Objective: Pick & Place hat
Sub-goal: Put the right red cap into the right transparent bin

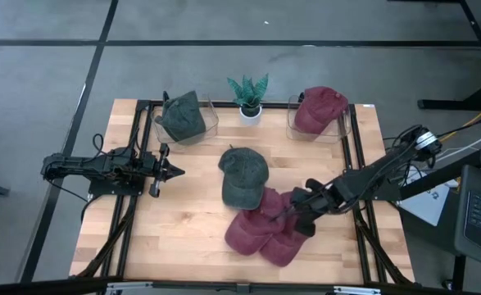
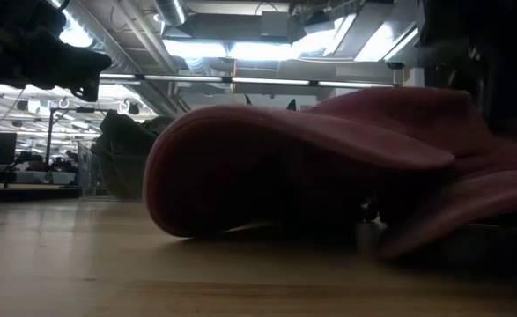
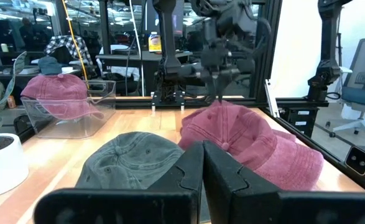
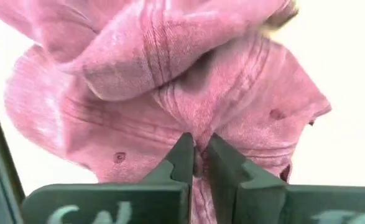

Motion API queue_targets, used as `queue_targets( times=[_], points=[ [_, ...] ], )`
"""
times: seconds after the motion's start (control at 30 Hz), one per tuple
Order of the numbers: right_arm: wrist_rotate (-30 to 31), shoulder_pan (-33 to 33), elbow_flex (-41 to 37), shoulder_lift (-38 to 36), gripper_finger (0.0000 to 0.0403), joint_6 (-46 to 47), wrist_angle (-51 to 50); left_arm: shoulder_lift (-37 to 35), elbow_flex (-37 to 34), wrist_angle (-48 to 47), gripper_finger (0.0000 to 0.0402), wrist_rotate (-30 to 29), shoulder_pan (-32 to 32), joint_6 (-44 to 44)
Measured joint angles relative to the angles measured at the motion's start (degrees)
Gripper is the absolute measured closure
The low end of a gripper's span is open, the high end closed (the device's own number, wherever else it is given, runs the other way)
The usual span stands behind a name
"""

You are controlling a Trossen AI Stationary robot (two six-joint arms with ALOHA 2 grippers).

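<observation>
red hat (image 4: 170, 93) near the table's (image 1: 183, 238) front edge is pinched by the right gripper (image 4: 198, 163), grasp done, lift under way; left gripper (image 1: 168, 171) clenched empty.

Two maroon caps (image 1: 266, 232) lie heaped at six o'clock on the pale wood table (image 1: 183, 238). A dark green cap (image 1: 242, 176) sits at centre. Bins at twelve hold a green cap (image 1: 183, 116) and a maroon cap (image 1: 319, 108), flanking a green-striped plant (image 1: 248, 90) in a white pot (image 1: 250, 114).

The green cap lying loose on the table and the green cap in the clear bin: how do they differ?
The loose green fabric cap lies on the bare wooden table, beside the red caps; the other green fabric cap sits inside a clear plastic bin at the far edge. No gripper touches either. Both share the faded green colour.
</observation>
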Motion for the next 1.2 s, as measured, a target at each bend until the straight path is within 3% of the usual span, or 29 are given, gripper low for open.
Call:
queue_targets(
  times=[0.23,0.53,0.7,0.77,0.9,1.07,1.2],
  points=[
    [5.2,-0.4,3.9,-7.2,0.0375,-8.4,2.0,0.0,0.0,0.0,0.0396,0.0,0.0,0.0],
    [2.4,-1.4,7.3,-10.6,0.0374,-22.4,12.5,0.0,0.0,0.0,0.0396,0.0,0.0,0.0],
    [10.8,-2.1,7.4,-11.2,0.0374,-21.9,8.8,0.0,0.0,0.0,0.0396,0.0,0.0,0.0],
    [7.8,-2.8,7.3,-11.2,0.0374,-21.3,6.7,0.0,0.0,0.0,0.0396,0.0,0.0,0.0],
    [-4.8,-3.3,7.3,-10.6,0.0375,-20.1,5.7,0.0,0.0,0.0,0.0396,0.0,0.0,0.0],
    [-6.2,-3.4,7.2,-9.8,0.0375,-12.2,-6.0,0.0,0.0,0.0,0.0396,0.0,0.0,0.0],
    [-7.6,-3.9,4.3,-9.8,0.0374,-10.6,-7.3,0.0,0.0,0.0,0.0396,0.0,0.0,0.0]
  ],
)
